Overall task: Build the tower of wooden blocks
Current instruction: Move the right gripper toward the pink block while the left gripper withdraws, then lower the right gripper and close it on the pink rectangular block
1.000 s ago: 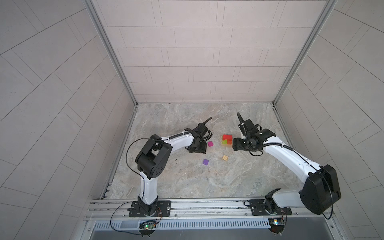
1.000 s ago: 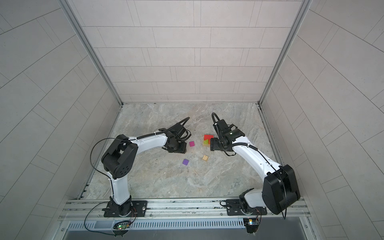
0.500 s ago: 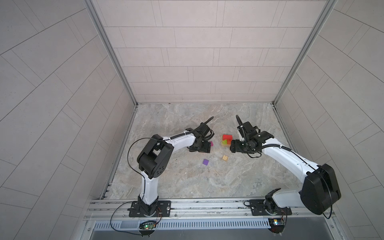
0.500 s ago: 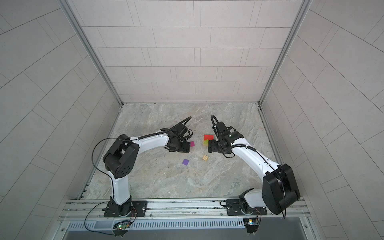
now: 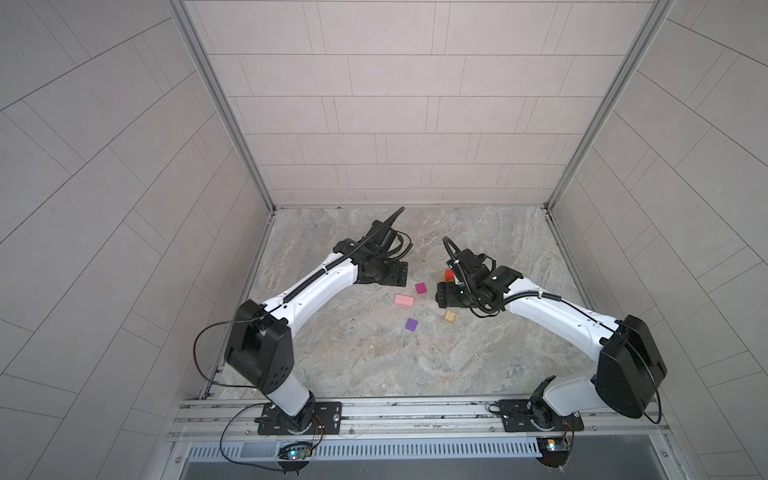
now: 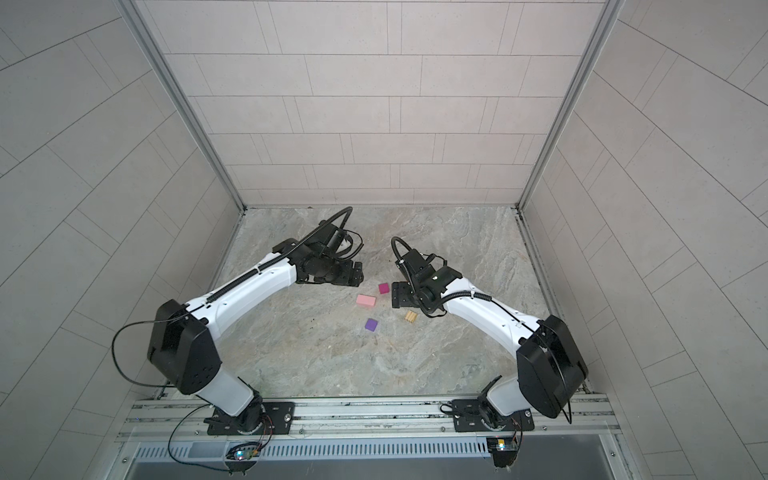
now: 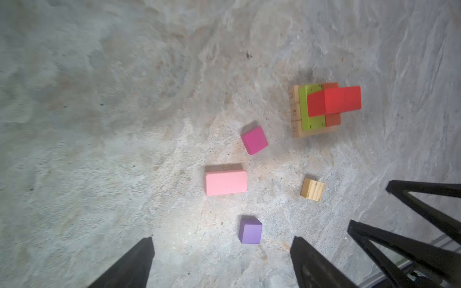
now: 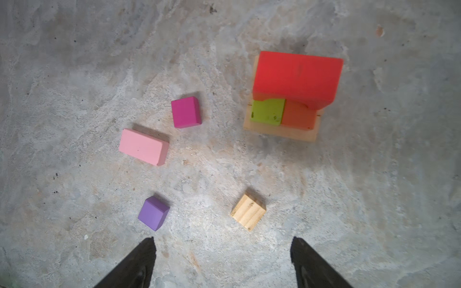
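The wood block tower (image 7: 324, 109) stands a little right of the middle of the table (image 5: 374, 365), and the right arm hides most of it in both top views. It has six blocks. Three tan bars (image 7: 295, 112) lie side by side as the base. On them rest one lime green block (image 8: 268, 111) and one orange block (image 8: 298, 116), with one red arch (image 8: 296, 77) on top.

Four more blocks lie loose, apart from each other. One magenta cube (image 5: 420, 288) is left of the tower and one pink rectangle (image 5: 404, 301) is just beside that cube. Nearer lie one purple cube (image 5: 411, 324) and one small tan block (image 5: 450, 316).

The left gripper (image 7: 222, 240) has its jaws spread wide and holds nothing. The right gripper (image 8: 223, 239) is spread wide too, also holding nothing.
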